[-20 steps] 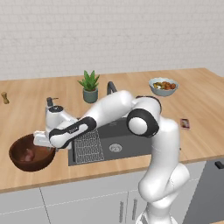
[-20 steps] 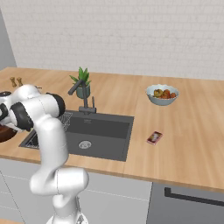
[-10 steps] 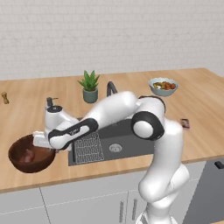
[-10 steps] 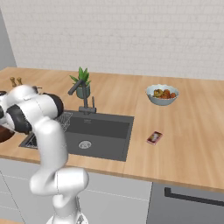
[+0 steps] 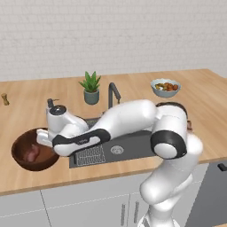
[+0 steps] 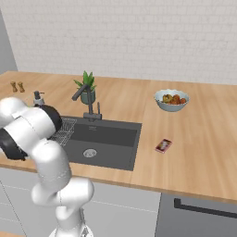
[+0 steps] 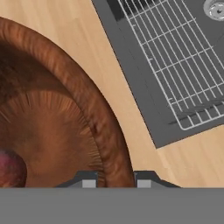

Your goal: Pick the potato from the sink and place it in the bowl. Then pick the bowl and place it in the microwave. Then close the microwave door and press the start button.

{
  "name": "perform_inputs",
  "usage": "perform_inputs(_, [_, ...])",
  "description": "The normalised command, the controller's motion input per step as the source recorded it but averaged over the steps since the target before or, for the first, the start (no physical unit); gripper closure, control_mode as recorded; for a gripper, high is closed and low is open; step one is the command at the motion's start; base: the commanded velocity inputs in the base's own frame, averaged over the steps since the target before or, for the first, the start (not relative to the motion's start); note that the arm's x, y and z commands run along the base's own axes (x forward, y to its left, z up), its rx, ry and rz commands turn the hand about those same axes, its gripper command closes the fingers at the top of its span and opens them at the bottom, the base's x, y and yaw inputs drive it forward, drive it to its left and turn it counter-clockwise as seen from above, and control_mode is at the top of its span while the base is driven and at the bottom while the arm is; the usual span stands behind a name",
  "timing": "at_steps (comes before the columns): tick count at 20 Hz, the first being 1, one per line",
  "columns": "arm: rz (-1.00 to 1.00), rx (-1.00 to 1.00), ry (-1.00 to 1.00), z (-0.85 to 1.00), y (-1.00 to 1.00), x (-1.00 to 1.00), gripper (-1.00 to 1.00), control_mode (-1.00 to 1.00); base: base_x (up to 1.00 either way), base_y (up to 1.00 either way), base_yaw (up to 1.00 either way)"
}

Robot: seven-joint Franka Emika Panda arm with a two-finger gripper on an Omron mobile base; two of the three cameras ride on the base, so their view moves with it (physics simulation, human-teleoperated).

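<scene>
The dark brown wooden bowl [image 5: 22,160] is held just above the counter left of the sink [image 5: 131,147]. The reddish-brown potato [image 5: 32,153] lies inside it, also at the left edge of the hand view as the potato [image 7: 10,169]. My gripper [image 5: 45,138] is down at the bowl's right rim. In the hand view the gripper [image 7: 116,180] straddles the bowl's rim [image 7: 111,144], one fingertip inside and one outside, closed in on the wall. The wire rack [image 7: 175,57] lies in the sink beside the bowl. The microwave is out of view.
A potted plant [image 5: 91,88] and the dark tap [image 5: 113,93] stand behind the sink. A pale bowl of colourful food [image 5: 165,87] is at the back right. A soap dispenser [image 6: 38,97] and a small red card [image 6: 163,145] lie on the counter.
The arm has risen slightly, gripping the bowl's rim. The bowl and the potato have moved up and slightly right.
</scene>
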Motion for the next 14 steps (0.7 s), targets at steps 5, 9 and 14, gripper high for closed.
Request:
perform_inputs(5, [-0.1,0.08,-0.02,0.67,-0.48,-0.41,1.0,-1.0,0.0,0.0,0.0])
perform_inputs(9, [-0.1,0.06,0.0,0.72,-0.44,-0.24,1.0,-1.0,0.0,0.0,0.0])
perform_inputs(14, [-0.13,0.04,0.0,0.67,-0.44,-0.33,1.0,-1.0,0.0,0.0,0.0])
